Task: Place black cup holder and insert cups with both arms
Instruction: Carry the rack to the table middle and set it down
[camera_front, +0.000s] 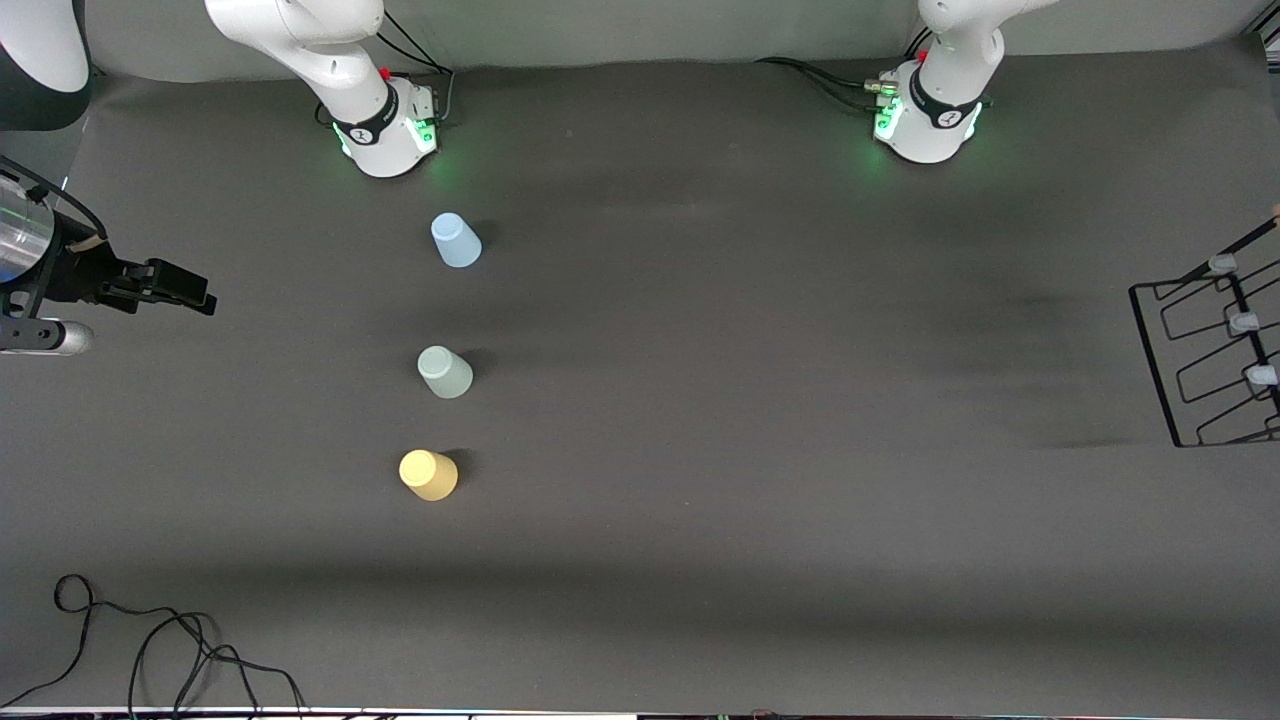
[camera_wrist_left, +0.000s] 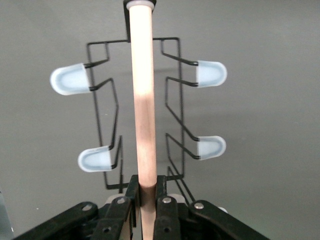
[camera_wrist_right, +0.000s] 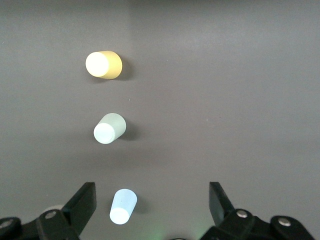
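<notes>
Risk ahead: black cup holder (camera_wrist_left: 140, 120), clamped by its wooden handle (camera_wrist_left: 143, 100) in the left gripper (camera_wrist_left: 146, 200) above the table's (camera_front: 700, 400) left-arm end, pivoting during set-down; right gripper (camera_wrist_right: 152, 200) open over 3 cups (camera_front: 445, 372).

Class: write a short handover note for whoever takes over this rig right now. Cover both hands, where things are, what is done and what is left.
Left hand: shut on the rack by its wooden rod, at the left arm's end of the table.
Right hand: open, over the blue cup.
Blue, grey-green cup and yellow cup stand upside down in a row, yellow nearest the front camera.
Done: rack gripped.
Left: place rack, insert three cups.
</notes>
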